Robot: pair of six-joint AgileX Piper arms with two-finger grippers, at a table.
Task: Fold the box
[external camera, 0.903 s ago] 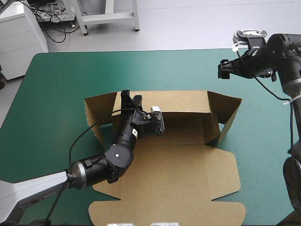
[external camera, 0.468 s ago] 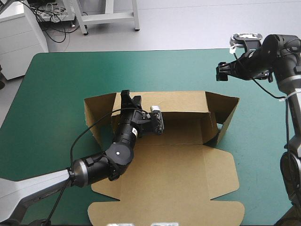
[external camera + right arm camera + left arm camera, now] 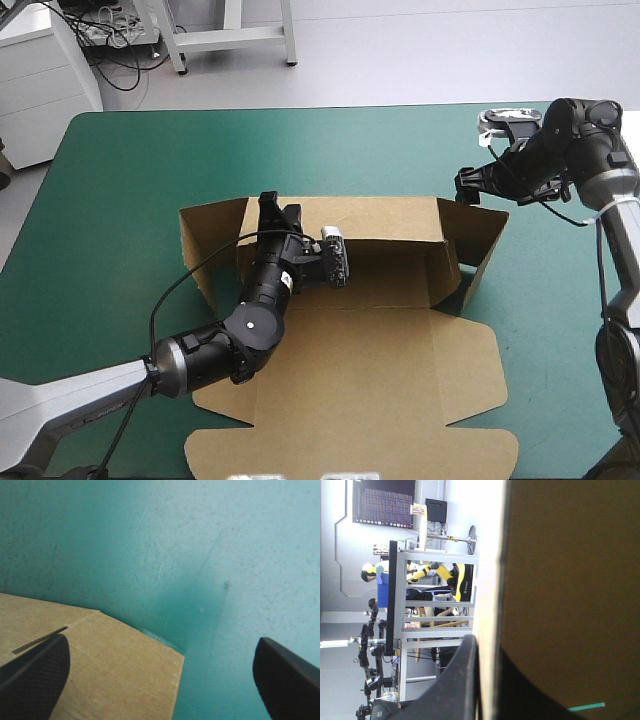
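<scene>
Left tool (image 3: 278, 208): pinched on box (image 3: 380, 370) back wall.
Right tool (image 3: 160, 645): spread wide, empty, over side flap (image 3: 487, 238).
Risk: off-corner contact splays flap outward.

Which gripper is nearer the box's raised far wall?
Left. The left gripper is shut on the box's far wall near its left end; the right gripper hovers open above the right side flap, beyond the wall's right end.

Teal-green table (image 3: 120, 180), brown box (image 3: 380, 380) on it
</scene>
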